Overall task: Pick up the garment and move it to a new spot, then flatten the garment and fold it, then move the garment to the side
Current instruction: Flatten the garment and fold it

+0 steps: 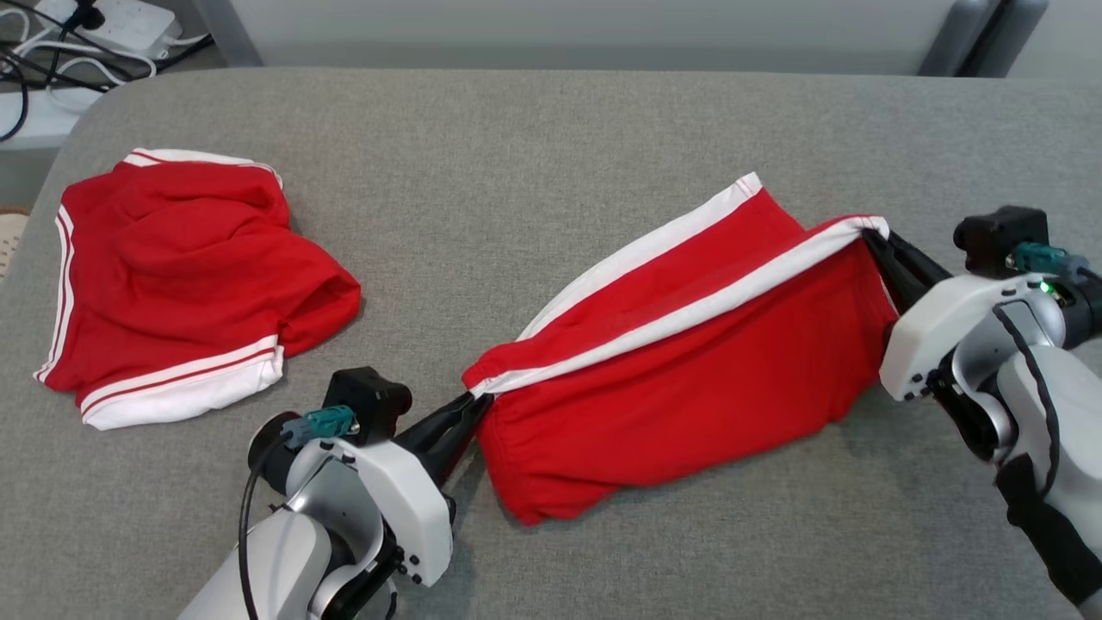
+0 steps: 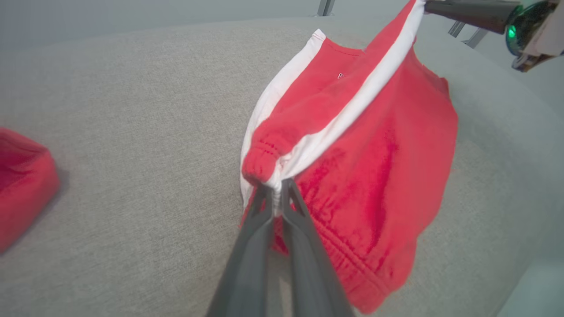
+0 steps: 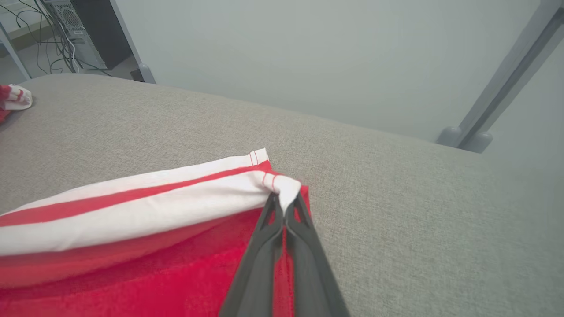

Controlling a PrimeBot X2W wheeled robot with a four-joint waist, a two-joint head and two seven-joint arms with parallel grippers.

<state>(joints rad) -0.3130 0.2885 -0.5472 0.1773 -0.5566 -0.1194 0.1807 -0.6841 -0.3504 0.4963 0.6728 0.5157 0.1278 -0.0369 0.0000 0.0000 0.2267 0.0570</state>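
At the left of the grey surface (image 1: 482,146) lie other red shorts (image 1: 172,284), then the left claw (image 1: 472,403) pinches tight one white-trimmed corner of the red garment (image 1: 689,379), stretched right of centre, its far corner clamped in the closed right claw (image 1: 871,238).

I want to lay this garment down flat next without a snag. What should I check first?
1. Left gripper shut on garment corner: ok.
2. Right gripper shut on opposite corner: ok.
3. White band between them taut: ok.
4. Garment's lower edge off the grey surface: cannot tell.
5. Second red garment lies apart, to the left: ok.
6. Garment flattened: not ok, bunched.
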